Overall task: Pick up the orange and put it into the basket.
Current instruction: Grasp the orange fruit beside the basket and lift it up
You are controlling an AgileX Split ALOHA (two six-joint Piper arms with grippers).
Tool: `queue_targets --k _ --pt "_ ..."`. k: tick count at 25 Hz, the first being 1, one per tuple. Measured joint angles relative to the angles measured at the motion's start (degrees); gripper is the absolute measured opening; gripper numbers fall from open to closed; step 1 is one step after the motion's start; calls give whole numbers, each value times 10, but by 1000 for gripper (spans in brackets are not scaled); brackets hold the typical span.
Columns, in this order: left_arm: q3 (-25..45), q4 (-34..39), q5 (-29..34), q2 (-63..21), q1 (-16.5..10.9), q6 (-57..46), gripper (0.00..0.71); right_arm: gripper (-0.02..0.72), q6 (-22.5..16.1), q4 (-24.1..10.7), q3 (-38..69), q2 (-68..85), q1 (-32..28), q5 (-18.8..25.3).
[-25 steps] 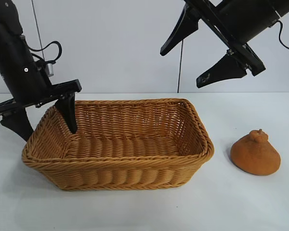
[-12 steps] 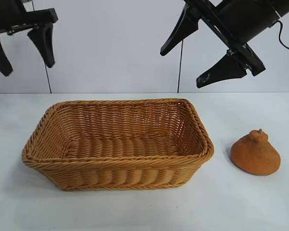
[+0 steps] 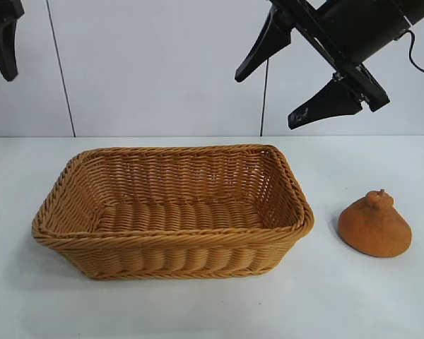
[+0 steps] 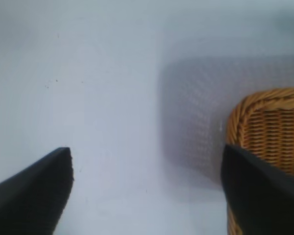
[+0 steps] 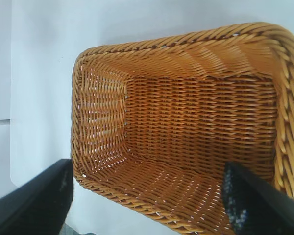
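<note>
The orange point(image 3: 374, 224), dull and bumpy with a knobby neck, sits on the white table to the right of the basket point(image 3: 171, 242). The golden-brown wicker basket is empty and also shows in the right wrist view point(image 5: 181, 44) and partly in the left wrist view point(image 4: 264, 117). My right gripper point(image 3: 265, 99) hangs open and empty high above the basket's right end and left of the orange. My left gripper point(image 4: 147, 161) is open and empty, high at the exterior view's top left corner, where only one finger point(image 3: 5, 49) shows.
The white table point(image 3: 353, 296) runs to a pale back wall with vertical seams. Bare tabletop lies in front of and to the right of the basket around the orange.
My left gripper has risen from the basket's left end up to the top left corner, almost out of view. The right arm, basket and orange have not moved.
</note>
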State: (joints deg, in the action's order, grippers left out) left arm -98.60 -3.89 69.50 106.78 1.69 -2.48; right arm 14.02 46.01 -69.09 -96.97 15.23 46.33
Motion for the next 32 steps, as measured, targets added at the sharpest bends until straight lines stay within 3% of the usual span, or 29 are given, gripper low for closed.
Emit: queue_targets --k 10,21,28,32 --pt "269 0 0 -221 1 25 591 568 0 0 0 0 0 0" --pt "579 1 -15 -563 1 36 591 568 0 0 0 0 0 10" --pt "688 1 -78 -774 1 25 591 568 1 -4 0 0 0 10" --pt "696 1 -83 -861 1 25 591 568 -3 -41 -2 3 0 14"
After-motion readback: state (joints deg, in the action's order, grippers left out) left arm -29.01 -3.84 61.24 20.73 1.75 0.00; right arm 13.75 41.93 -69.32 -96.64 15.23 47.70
